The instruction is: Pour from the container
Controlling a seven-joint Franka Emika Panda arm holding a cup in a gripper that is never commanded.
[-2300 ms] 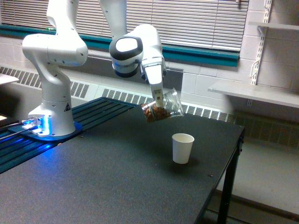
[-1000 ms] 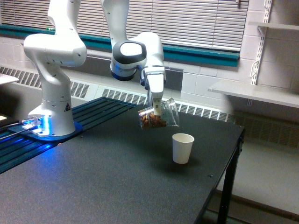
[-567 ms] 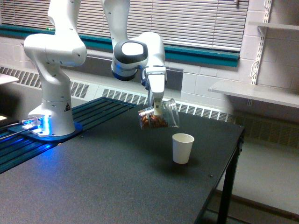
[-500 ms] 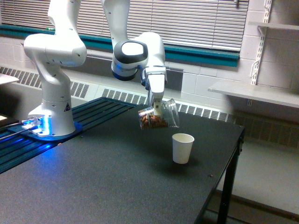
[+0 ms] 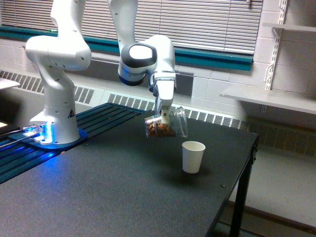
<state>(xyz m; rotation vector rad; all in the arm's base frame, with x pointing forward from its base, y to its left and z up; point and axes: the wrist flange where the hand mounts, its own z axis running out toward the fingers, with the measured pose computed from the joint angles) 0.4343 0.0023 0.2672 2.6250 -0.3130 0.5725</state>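
The hand (image 5: 165, 114) is closed on the container (image 5: 166, 126), which is held above the desk (image 5: 123, 197), lying nearly on its side with its mouth toward the exterior view's right. Compared with 0.5 s ago, the container is seen slightly lower and further toward the exterior view's left. The fingertips are largely hidden against the clear wall; brown contents are gathered at the base end. A white paper cup (image 5: 193, 157) stands upright near the desk's right edge, apart from the container.
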